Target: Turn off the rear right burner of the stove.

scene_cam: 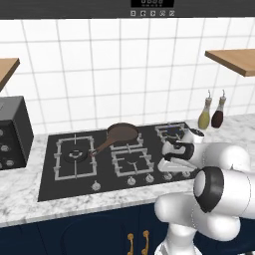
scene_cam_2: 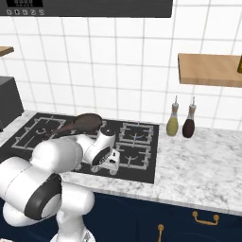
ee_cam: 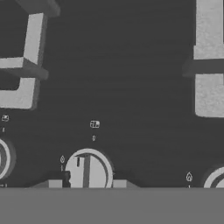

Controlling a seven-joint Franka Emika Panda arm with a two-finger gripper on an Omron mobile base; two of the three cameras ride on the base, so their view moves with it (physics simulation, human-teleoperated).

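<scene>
White wall tiles back a marbled grey worktop (scene_cam: 20, 199) in the left base view, and the stove (scene_cam: 50, 184) lies flat in it, black glass with grey grates. A brown pan (scene_cam: 122, 132) sits on a rear burner near the middle, its handle running forward and left. The rear right burner (scene_cam: 172, 131) lies at the stove's far right corner under its square grate, with a faint blue glow. A row of silver knobs (scene_cam: 131, 181) runs along the front edge. The white arm reaches in from the lower right, and its end effector (scene_cam: 167, 164) is low over the right end of that row; whether it is released or clenched cannot be told here. Two bottles (scene_cam: 211, 113) stand on the worktop right of the stove, and a black appliance (scene_cam: 12, 132) sits at the left.

From the right base view, the rear right burner (scene_cam_2: 137, 131) is the back grate nearest the bottles (scene_cam_2: 181, 122), with blue at its centre. The end effector (scene_cam_2: 112, 169) sits at the stove's (scene_cam_2: 142, 177) front edge, beside the front right grate. The pan (scene_cam_2: 85, 121) is behind the arm.

Looking down through the hand view, a round silver knob (ee_cam: 88, 168) with a raised bar lies at the bottom centre on the glass, with a pale grey finger tip (ee_cam: 54, 184) on either side of it. The tips are spread wider than the knob; contact cannot be told. Grate bars (ee_cam: 209, 57) show at the upper corners.
</scene>
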